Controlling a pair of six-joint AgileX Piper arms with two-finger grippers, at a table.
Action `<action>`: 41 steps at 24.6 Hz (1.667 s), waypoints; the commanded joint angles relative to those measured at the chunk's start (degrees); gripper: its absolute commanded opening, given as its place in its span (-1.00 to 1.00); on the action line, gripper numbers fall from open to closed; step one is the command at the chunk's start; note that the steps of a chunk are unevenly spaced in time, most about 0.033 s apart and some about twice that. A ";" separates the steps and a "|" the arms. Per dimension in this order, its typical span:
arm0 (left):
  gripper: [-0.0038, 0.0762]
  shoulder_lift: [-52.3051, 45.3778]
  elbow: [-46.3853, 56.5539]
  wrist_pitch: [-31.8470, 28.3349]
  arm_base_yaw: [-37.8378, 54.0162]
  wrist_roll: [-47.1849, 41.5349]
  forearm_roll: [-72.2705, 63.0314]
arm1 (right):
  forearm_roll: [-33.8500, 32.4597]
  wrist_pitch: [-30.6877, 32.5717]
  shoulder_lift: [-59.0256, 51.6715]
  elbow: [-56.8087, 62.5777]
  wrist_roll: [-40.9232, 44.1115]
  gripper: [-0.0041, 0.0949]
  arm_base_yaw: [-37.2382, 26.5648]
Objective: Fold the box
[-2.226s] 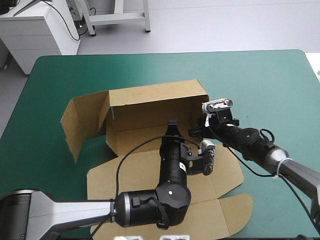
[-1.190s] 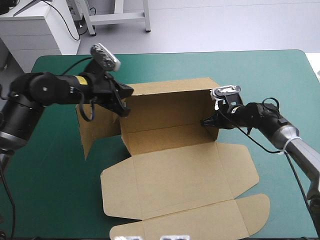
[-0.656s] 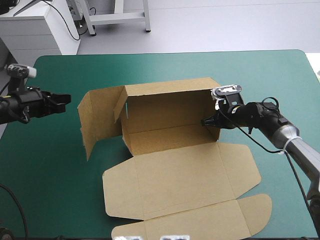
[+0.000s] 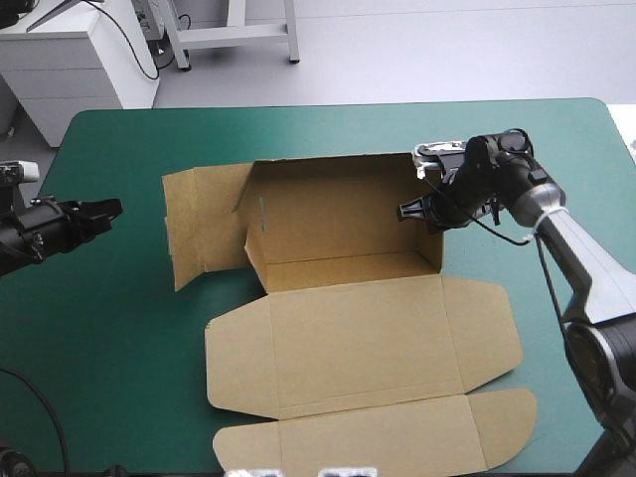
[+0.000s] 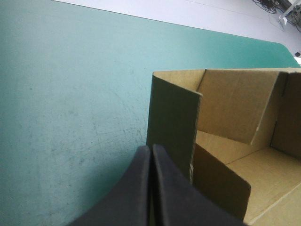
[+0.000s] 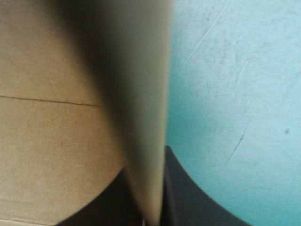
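Observation:
The brown box (image 4: 348,328) lies partly formed in the middle of the table. Its back wall (image 4: 333,204) stands upright, and the lid and front flaps lie flat toward the near edge. My right gripper (image 4: 405,211) is shut on the box's upright right side wall (image 6: 141,117), with the board between its black fingers (image 6: 186,193). My left gripper (image 4: 107,208) hovers at the table's left side, shut on nothing and well clear of the box. It points at the box's left flap (image 5: 171,127), whose edge stands just ahead of the left gripper (image 5: 151,149).
The left flap (image 4: 199,234) spreads outward over the teal-green cover (image 4: 119,348). Bare cover lies beyond the box toward the far edge and along the left side. A white cabinet (image 4: 70,60) stands past the far left corner.
My left arm left the box and drew back to the table's left side. My right gripper carried the right wall farther away, so the box shifted and its left flap swung outward.

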 commanded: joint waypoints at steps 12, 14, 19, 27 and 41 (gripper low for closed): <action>-0.92 -1.33 -1.42 -0.43 0.08 0.31 -4.13 | -5.03 9.07 10.11 -18.80 4.59 -0.95 -4.90; -0.92 -1.33 -1.42 -0.70 0.08 0.10 -4.13 | -5.14 8.93 10.91 -19.08 3.17 -0.95 -5.29; -0.92 -1.33 -1.42 -2.22 0.08 -0.44 -4.02 | -4.06 5.52 11.41 -19.19 1.76 -0.69 -5.44; -0.92 -1.33 -1.42 -2.22 0.08 -0.22 -3.61 | -2.19 2.11 11.41 -22.06 4.93 0.48 -5.74; -0.92 -1.33 -1.42 -1.87 0.08 -0.22 -3.61 | -1.89 9.19 11.41 -29.46 7.94 0.48 -5.74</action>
